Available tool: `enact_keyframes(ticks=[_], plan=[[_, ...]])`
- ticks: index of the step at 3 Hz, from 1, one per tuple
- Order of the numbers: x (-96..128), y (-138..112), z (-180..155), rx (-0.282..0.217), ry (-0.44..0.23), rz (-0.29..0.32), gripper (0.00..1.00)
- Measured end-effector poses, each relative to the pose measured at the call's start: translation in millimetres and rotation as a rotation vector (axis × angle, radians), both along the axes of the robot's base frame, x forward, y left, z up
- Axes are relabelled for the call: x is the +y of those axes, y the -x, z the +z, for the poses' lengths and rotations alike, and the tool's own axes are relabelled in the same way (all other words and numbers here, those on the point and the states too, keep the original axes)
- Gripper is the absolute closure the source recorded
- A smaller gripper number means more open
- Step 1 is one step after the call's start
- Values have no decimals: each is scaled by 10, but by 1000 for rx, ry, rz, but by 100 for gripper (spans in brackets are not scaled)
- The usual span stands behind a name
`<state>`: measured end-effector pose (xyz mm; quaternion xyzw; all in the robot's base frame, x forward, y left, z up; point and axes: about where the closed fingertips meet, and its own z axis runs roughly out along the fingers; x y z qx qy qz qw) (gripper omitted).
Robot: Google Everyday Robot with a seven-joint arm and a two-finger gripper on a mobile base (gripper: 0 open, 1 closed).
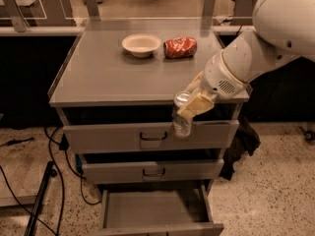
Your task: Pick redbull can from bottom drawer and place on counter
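Observation:
My gripper (pixel 189 106) is shut on the redbull can (pixel 181 117), a slim silver can with a shiny lid, and holds it upright in the air in front of the counter's front edge, beside the top drawer. The counter (pixel 108 77) is a broad grey worktop. The bottom drawer (pixel 152 211) is pulled open below, its floor bare. My white arm reaches in from the upper right.
A pale bowl (pixel 141 44) and a crushed red-orange soda can (pixel 180 47) sit at the back of the counter. Two shut drawers with dark loop handles (pixel 153 135) lie under the worktop. Black cables (pixel 49 181) trail on the floor at left.

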<state>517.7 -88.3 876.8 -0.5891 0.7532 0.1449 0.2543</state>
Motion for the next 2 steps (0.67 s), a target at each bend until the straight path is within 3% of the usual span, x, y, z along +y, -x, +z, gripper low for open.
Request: enact_keyframes(ticks=[1,2], plan=[[-8,-12,70,19,-14,-18,100],[53,-59,357,33,-27,-31,100]])
